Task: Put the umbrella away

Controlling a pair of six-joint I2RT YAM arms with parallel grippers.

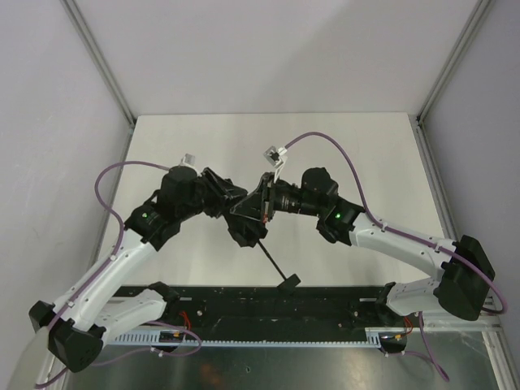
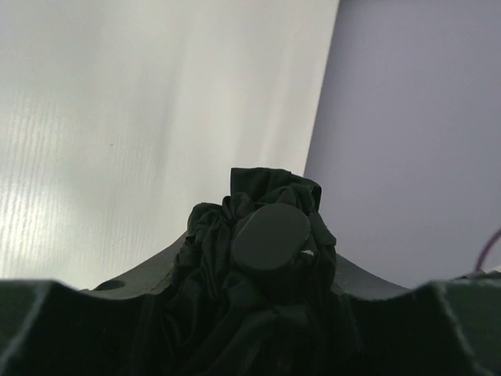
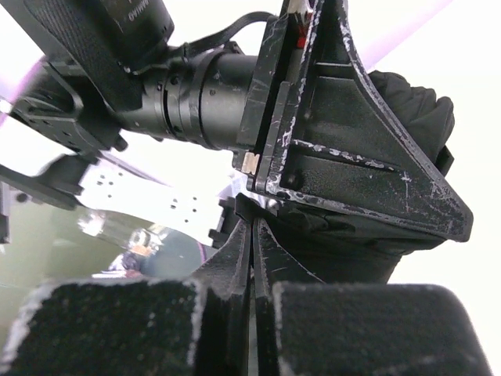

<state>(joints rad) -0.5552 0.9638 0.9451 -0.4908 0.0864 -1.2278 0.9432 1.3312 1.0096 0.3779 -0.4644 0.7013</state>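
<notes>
Seemingly to keep the black matte-fabric folding umbrella [image 2: 250,298] furled, the left gripper [image 1: 228,204] clamps its canopy, the right gripper [image 3: 252,241] pinched shut alongside.

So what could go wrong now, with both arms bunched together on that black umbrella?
The left gripper and right gripper meet almost nose to nose, so a small misjudged move might knock them together. The left gripper holds the umbrella by loose bunched fabric, which could slip or snag. The handle sticks out unsupported on its thin shaft toward the black rail and might swing into it.
</notes>
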